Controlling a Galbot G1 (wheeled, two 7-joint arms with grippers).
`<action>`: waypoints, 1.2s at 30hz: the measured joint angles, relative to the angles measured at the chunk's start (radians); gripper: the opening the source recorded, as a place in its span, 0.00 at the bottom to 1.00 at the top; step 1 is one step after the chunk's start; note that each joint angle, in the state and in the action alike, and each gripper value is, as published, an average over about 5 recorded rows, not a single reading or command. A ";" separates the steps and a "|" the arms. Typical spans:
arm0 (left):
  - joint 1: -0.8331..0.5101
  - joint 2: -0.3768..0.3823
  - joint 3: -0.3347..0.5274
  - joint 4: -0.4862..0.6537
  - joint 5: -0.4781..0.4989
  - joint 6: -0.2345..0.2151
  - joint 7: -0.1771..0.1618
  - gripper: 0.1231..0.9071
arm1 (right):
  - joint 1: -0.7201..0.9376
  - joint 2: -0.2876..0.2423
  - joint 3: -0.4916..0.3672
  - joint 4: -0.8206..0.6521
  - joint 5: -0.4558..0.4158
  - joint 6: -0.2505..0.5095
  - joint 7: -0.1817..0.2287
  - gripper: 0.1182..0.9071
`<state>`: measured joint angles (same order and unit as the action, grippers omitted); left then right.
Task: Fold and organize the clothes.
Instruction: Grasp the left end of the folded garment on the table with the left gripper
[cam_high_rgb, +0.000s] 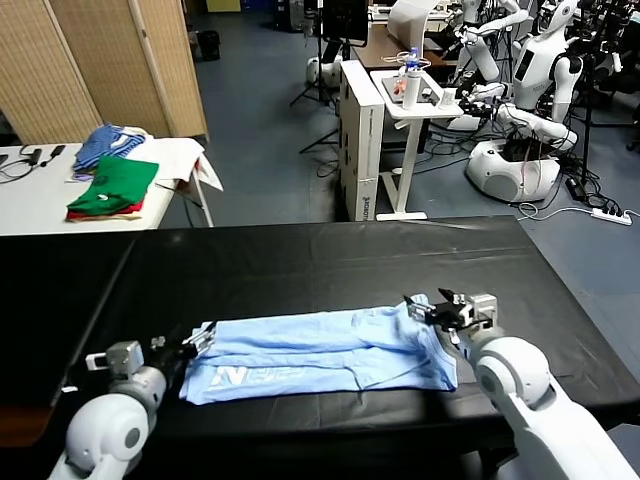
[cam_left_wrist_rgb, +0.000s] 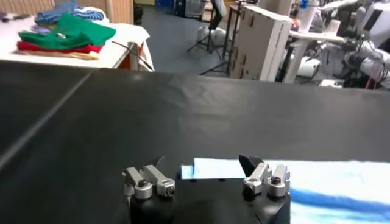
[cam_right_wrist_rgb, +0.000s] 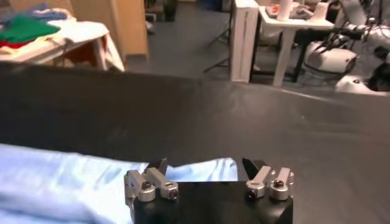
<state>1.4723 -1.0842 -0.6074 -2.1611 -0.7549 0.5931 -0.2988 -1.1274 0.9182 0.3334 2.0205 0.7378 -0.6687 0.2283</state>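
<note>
The light sky-blue T-shirt (cam_high_rgb: 320, 350) lies folded into a long strip across the near part of the black table (cam_high_rgb: 330, 250), its white logo near the left end. My left gripper (cam_high_rgb: 203, 335) is open at the shirt's left end, just above the cloth. In the left wrist view the shirt's edge (cam_left_wrist_rgb: 219, 168) lies between the open fingers of the left gripper (cam_left_wrist_rgb: 204, 163). My right gripper (cam_high_rgb: 425, 308) is open at the shirt's right end. In the right wrist view the cloth (cam_right_wrist_rgb: 61, 182) reaches in between the spread fingers of the right gripper (cam_right_wrist_rgb: 206, 164).
A white table at the back left holds folded green and red garments (cam_high_rgb: 112, 188) and a blue striped bundle (cam_high_rgb: 108, 143). Behind the black table stand a white cabinet (cam_high_rgb: 362, 140), a white side table (cam_high_rgb: 415, 100) and other robots (cam_high_rgb: 530, 110).
</note>
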 joint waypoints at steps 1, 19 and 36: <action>-0.014 0.000 0.005 0.011 -0.006 0.001 0.001 1.00 | 0.014 0.008 -0.006 -0.017 -0.005 0.004 0.000 1.00; -0.131 -0.017 0.062 0.194 -0.016 0.016 0.005 1.00 | 0.101 0.093 -0.040 -0.206 -0.059 0.015 -0.016 0.96; -0.142 -0.039 0.069 0.245 0.025 -0.009 0.030 0.19 | 0.114 0.142 -0.052 -0.274 -0.125 0.088 -0.024 0.04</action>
<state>1.3301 -1.1235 -0.5384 -1.9165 -0.7297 0.5845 -0.2693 -1.0137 1.0603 0.2812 1.7461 0.6128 -0.5802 0.2045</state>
